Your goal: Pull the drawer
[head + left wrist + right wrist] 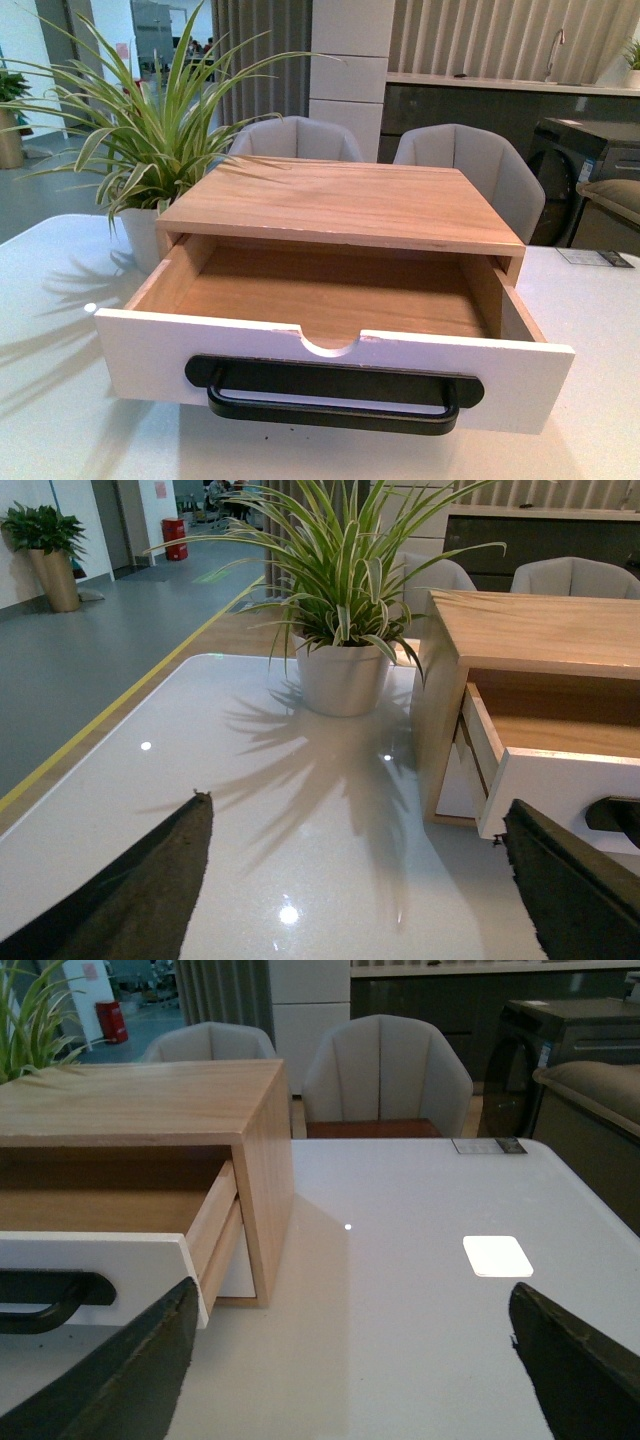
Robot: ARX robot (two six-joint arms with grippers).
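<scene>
The drawer (330, 365) stands pulled far out of its light wood cabinet (345, 205), white front toward me, with a long black bar handle (335, 395) and a half-round notch in its top edge; its wooden inside holds nothing. Neither arm shows in the front view. In the left wrist view my left gripper (355, 880) hangs open over the white table, to the left of the drawer (560, 790). My right gripper (350, 1360) is open over bare table to the right of the drawer (100, 1260), one finger (130, 1380) close to the front's corner.
A potted spider plant (145, 140) stands at the cabinet's left rear, close to it. The white table (50, 400) spreads on both sides. Two grey chairs (470, 165) sit behind the table. A small dark card (487, 1145) lies near the far right edge.
</scene>
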